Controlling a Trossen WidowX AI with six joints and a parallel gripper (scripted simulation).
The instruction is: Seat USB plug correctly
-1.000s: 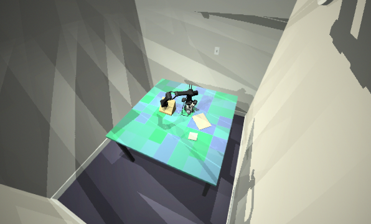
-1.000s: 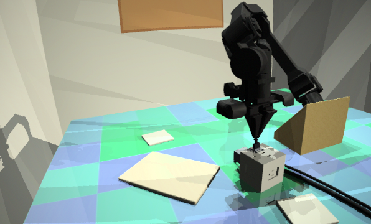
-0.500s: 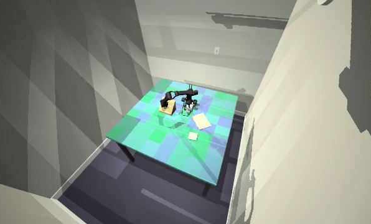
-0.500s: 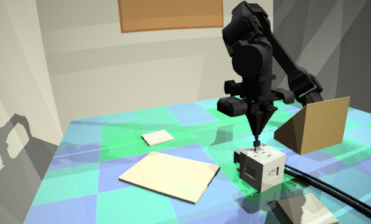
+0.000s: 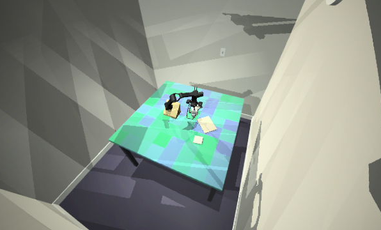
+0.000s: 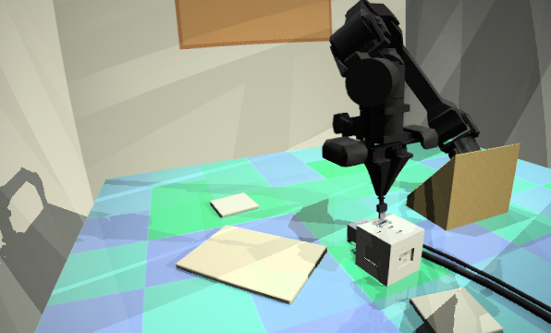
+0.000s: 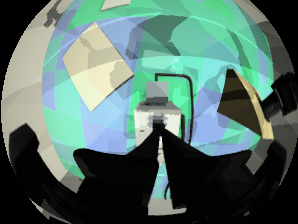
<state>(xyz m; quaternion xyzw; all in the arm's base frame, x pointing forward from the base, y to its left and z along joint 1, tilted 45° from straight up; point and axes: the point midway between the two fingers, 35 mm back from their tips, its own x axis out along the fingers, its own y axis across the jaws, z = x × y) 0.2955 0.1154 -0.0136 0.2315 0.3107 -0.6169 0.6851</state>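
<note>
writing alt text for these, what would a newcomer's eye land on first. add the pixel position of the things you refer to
Likely the big black jointed robot arm [image 5: 187,94] [image 6: 370,83], reaching down over the patchwork green-and-blue table [image 5: 158,160] [image 6: 197,296] [image 7: 55,90], its jaws closed on a small black USB plug [image 6: 382,207] above a white cube [image 5: 194,112] [image 6: 407,252] [image 7: 172,116]. Next, the tan wedge-shaped block [image 5: 171,113] [image 6: 481,185] [image 7: 250,102] near the arm's base, then the orange-brown rectangular panel [image 6: 257,20] on the wall behind.

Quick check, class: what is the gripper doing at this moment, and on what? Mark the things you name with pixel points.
Gripper [image 5: 194,112] [image 6: 381,196] [image 7: 160,132]: closed, holding the USB plug [image 6: 382,207] above the power cube [image 6: 402,231] [image 7: 172,117].

The gripper [image 5: 194,110] [image 6: 381,197] [image 7: 160,132] points down, its fingers nearly together.
</note>
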